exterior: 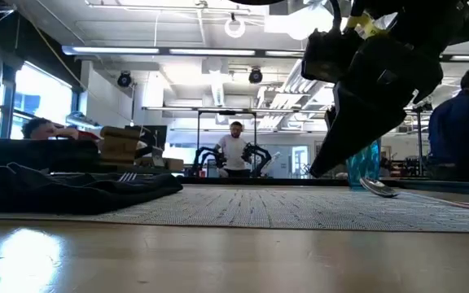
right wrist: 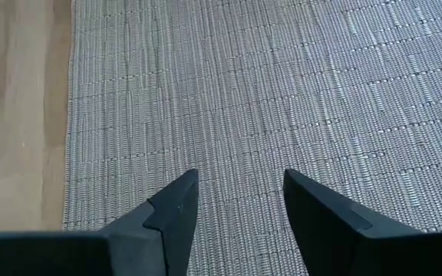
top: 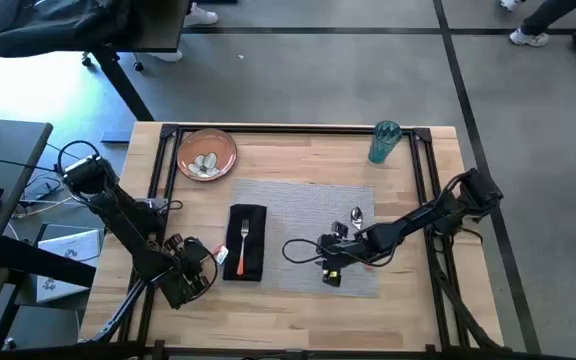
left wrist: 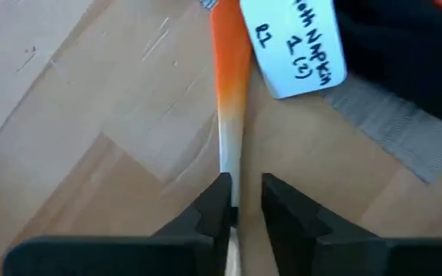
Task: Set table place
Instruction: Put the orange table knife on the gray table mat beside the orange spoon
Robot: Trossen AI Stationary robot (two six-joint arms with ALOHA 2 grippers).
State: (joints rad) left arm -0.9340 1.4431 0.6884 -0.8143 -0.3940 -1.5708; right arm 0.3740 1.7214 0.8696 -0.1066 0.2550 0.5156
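High view shows the tabletop (top: pixel 298 150) of light planks with the grey placemat (top: pixel 308 225) lying at its middle; every other place below is told from that placemat. Off its far left corner, on bare wood, sits the round plate (top: pixel 206 154) with something pale on it, and off its far right corner stands the teal cup (top: pixel 384 141). Both are close to the placemat.

Over the placemat's left part lies the black napkin (top: pixel 247 241), long axis running near to far, with a fork (top: pixel 242 245) resting on it along the same line. On the placemat's right part a spoon (top: pixel 357 216) lies just beyond the right hand (top: pixel 333 262), which hangs above the weave with its fingers (right wrist: pixel 176 211) spread and nothing between them.

Just off the placemat's left edge, beside the napkin, the left hand (left wrist: pixel 240 211) is the nearer one to an orange-handled piece of cutlery (left wrist: pixel 231 84). In the left wrist view its handle runs straight out ahead of the hand, and the two fingers are apart at its near end; which piece it is cannot be told. A white tag (left wrist: pixel 294 42) with handwriting lies beside the handle.

Judging from this, the handle's line lies slanted to the napkin's long axis, so laying it down should need a turn as well as a sideways shift toward the napkin.
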